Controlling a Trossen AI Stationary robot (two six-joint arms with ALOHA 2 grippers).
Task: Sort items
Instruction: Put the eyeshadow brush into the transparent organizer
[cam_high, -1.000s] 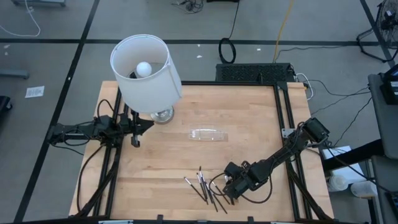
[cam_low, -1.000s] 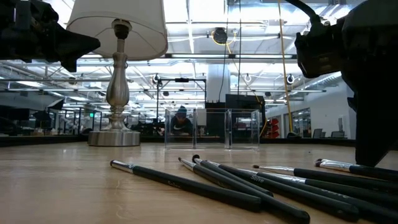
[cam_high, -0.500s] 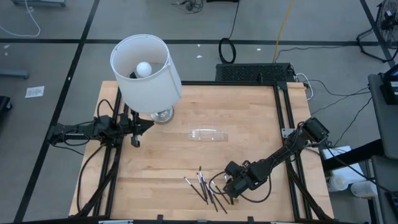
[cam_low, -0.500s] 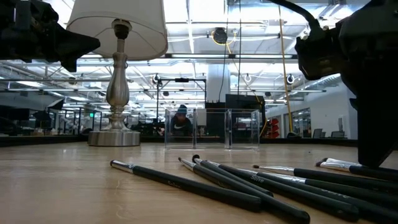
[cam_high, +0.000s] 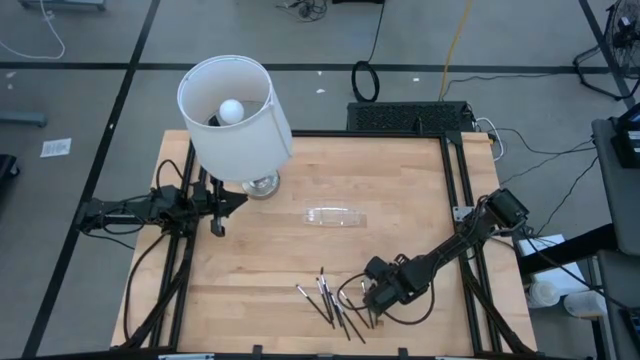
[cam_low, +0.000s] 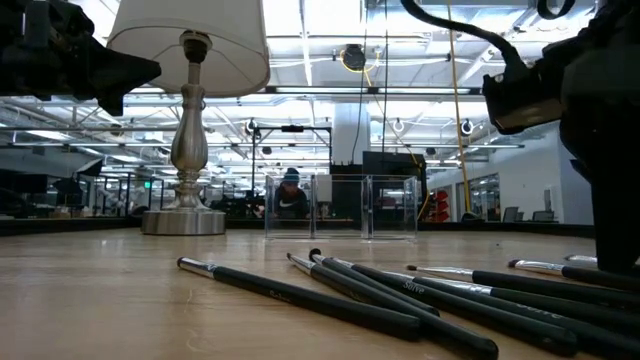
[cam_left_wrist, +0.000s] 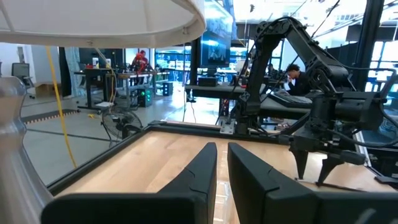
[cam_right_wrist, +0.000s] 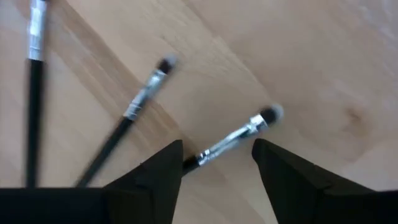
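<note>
Several thin dark sticks with silvery ends (cam_high: 335, 305) lie flat in a loose fan on the wood near the table's near edge; the low view shows them close up (cam_low: 400, 295). My right gripper (cam_high: 370, 308) hangs over the fan's right end, pointing steeply down, open. In the right wrist view one stick (cam_right_wrist: 233, 140) lies below the gap between its fingers (cam_right_wrist: 217, 152), apart from them. My left gripper (cam_high: 218, 215) waits at the table's left edge beside the lamp, its fingers (cam_left_wrist: 222, 158) close together with nothing between them.
A white-shaded lamp (cam_high: 235, 115) stands far left on its silver base (cam_high: 262, 184). A small clear plastic tray (cam_high: 336, 216) sits at mid-table, also seen in the low view (cam_low: 340, 207). Bare wood lies between the tray and the sticks. Black rails (cam_high: 458, 200) frame the table.
My right gripper has tipped to point more steeply down over the sticks, staying in about the same place. The sticks lie as before.
</note>
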